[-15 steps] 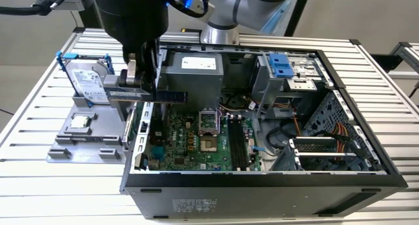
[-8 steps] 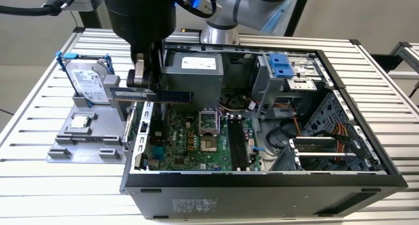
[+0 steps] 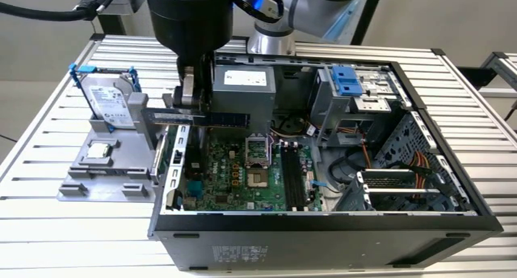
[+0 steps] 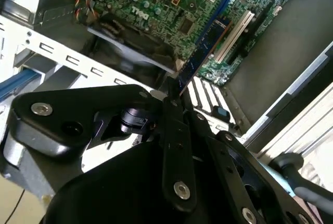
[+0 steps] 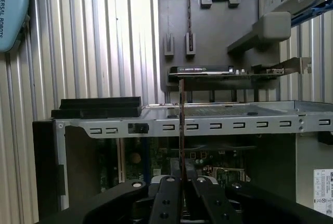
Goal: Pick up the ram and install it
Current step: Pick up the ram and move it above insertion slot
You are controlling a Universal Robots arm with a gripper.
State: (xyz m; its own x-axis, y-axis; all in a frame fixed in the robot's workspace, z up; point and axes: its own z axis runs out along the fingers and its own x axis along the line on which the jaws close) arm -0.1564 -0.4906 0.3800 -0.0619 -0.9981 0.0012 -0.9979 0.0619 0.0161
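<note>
Your claw (image 3: 188, 102) is clamped shut on the middle of the ram (image 3: 212, 118), a dark, narrow stick held level above the open computer case (image 3: 323, 229). The ram hangs across the case's wall on the exterior view's left, partly over the green motherboard (image 3: 234, 169) and clear of the case's long black slots (image 3: 295, 178).

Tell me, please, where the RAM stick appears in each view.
Exterior view: the ram, level in the gripper.
Second wrist view: the ram juts from the gripper.
First wrist view: the ram edge-on, crossing the case wall.
Shared landmark: the green motherboard.
</note>
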